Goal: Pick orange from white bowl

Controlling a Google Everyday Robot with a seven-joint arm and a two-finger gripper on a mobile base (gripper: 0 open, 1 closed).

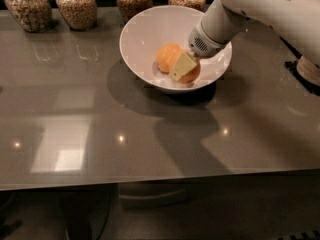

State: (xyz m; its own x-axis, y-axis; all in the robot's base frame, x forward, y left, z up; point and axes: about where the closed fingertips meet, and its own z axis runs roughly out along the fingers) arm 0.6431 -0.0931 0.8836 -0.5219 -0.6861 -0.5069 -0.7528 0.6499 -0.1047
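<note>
So the white bowl sits toward the far edge of the desk, a bit right of the middle, just in front of the row of grain jars lined up along that far edge. There are two oranges in it, touching each other at the bottom. That makes sense, since the sloped sides would roll anything round down to the lowest spot.

The arm comes in from the far right corner and angles down over the rim, which is probably the only clean way in with a bowl this deep. The gripper is down inside the bowl, right at the fruit. Its pale yellow tip lies across the front of the orange on the right-hand side and hides a good part of it. The other orange is on the left, pressed up against the same spot.

The gripper has closed, but honestly, I can't tell whether it has hold of the orange or is just sitting against it. The contact side is hidden. The fruit is in the bowl and not lifted.

My guess is this is the grasp step. The tricky bit is the neighbour crowding in, since a smooth round fruit could squirt sideways or the wrong one could get nudged.
</note>
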